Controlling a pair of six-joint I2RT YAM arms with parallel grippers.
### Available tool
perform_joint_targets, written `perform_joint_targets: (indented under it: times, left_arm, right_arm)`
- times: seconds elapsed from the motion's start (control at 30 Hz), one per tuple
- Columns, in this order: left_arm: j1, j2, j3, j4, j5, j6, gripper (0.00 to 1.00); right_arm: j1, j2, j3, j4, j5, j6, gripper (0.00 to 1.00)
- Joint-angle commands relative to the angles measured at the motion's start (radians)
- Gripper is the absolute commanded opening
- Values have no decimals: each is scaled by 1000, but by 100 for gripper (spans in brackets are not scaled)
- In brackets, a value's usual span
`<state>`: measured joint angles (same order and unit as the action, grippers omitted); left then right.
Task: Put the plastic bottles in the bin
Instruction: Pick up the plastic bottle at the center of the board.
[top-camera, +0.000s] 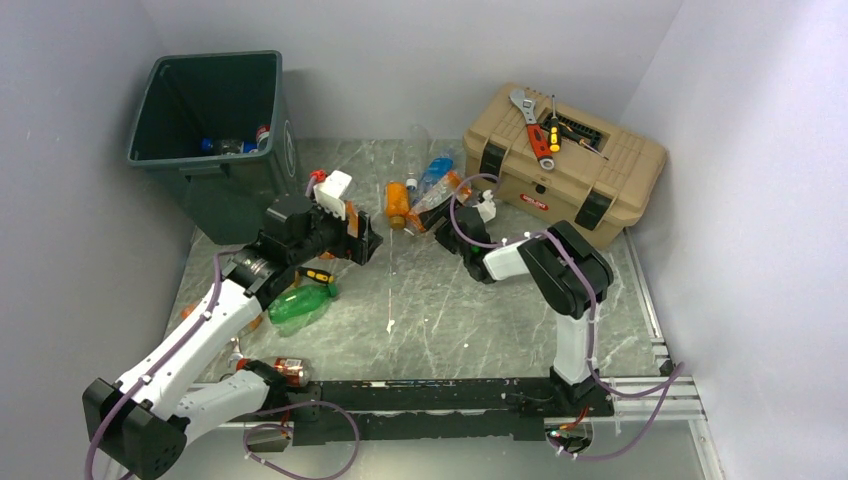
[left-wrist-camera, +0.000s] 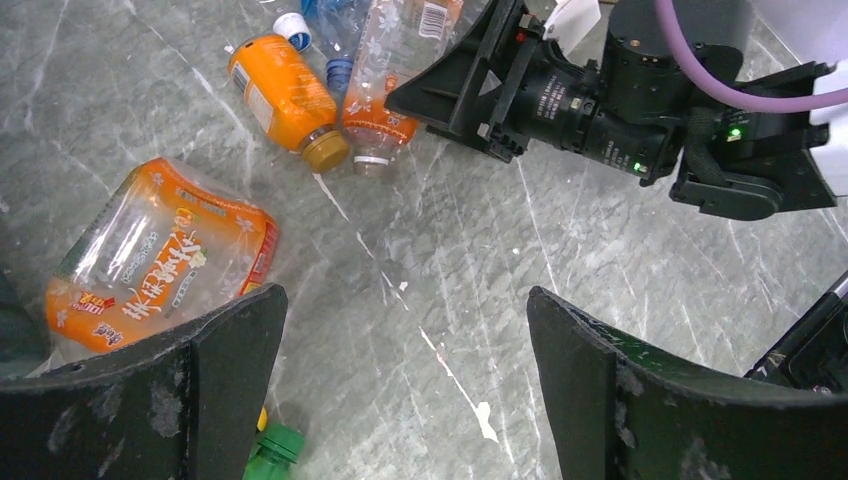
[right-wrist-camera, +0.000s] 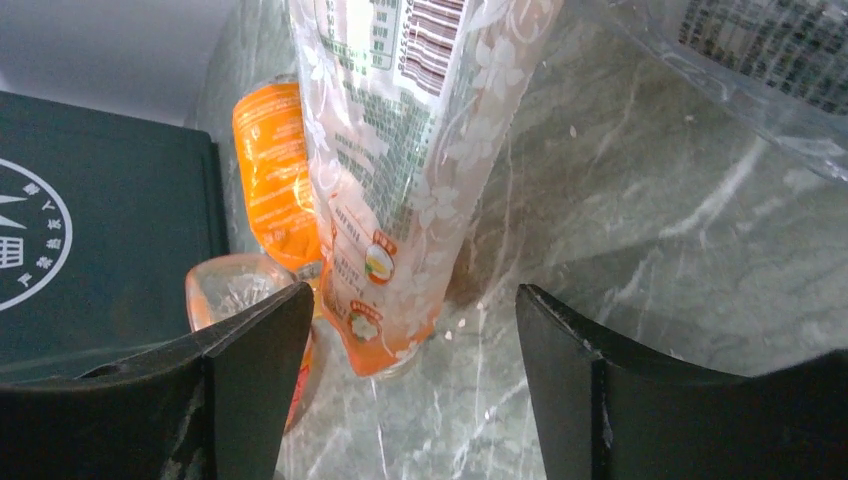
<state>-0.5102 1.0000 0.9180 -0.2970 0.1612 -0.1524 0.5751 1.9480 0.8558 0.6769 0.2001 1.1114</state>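
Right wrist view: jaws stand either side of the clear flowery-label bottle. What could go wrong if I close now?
1. The clear bottle sits off-centre between the jaws; closing may shove it sideways instead of pinching it.
2. The orange bottle and a crushed bottle lie beside it and could get caught too.
3. The left arm hangs close by, between here and the bin; a lift could clash.

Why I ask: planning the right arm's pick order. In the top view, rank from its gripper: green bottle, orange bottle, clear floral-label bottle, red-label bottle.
From the right gripper:
1. clear floral-label bottle, between its open jaws.
2. orange bottle, just to its left.
3. green bottle, farther left, beside the left arm.
4. red-label bottle, at the near edge by the left arm's base.
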Motion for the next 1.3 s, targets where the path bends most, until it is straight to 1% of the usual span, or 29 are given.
perform_joint_targets:
  times: [0.0, 0.23, 0.3, 0.33, 0.43, 0.5, 0.67, 0.83, 0.93, 0.97, 1.0, 1.1, 1.2, 1.23, 1.27]
  left_arm:
    - [-5, 3, -3, 37, 30, -18, 95]
    - [-5, 7, -1, 32, 25, -14, 96]
    - [-5, 8, -1, 34, 30, -16, 95]
    - [-5, 8, -2, 35, 31, -16, 95]
    - [-7, 8, -1, 32, 22, -13, 95]
    - [-7, 7, -1, 31, 18, -13, 95]
    - [-7, -2, -2, 33, 9, -15, 95]
    - [-6, -36, -14, 47, -23, -24, 96]
    - [-6, -66, -28, 68, -27, -30, 98]
    - [-7, -78, -34, 79, -24, -31, 99]
    - [-6, -88, -44, 90, -14, -32, 99]
    - [-7, -111, -64, 124, 30, -32, 100]
    - [-6, -135, -72, 156, 73, -43, 100]
    - [-6, -146, -77, 168, 89, -44, 99]
    - [-6, -158, -85, 181, 105, -43, 100]
  right_arm:
    - [-13, 36, 49, 42, -1, 35, 74]
    - [-24, 85, 47, 88, -18, 39, 52]
    - [-26, 93, 38, 117, -29, 33, 47]
    - [-27, 94, 30, 133, -36, 27, 43]
    - [-27, 74, -9, 194, -44, 7, 34]
    - [-27, 45, -39, 222, -51, -19, 30]
    - [-26, -73, -124, 265, -71, -69, 23]
    - [-4, -272, -219, 243, -107, -149, 16]
    - [35, -409, -246, 141, -135, -237, 8]
    - [55, -457, -244, 77, -149, -277, 3]
    - [88, -497, -238, 11, -157, -345, 0]
    - [186, -610, -202, -231, -170, -537, 0]
    - [294, -694, -176, -473, -81, -672, 0]
    - [324, -728, -175, -566, -45, -695, 0]
    - [348, -754, -177, -624, -6, -713, 0]
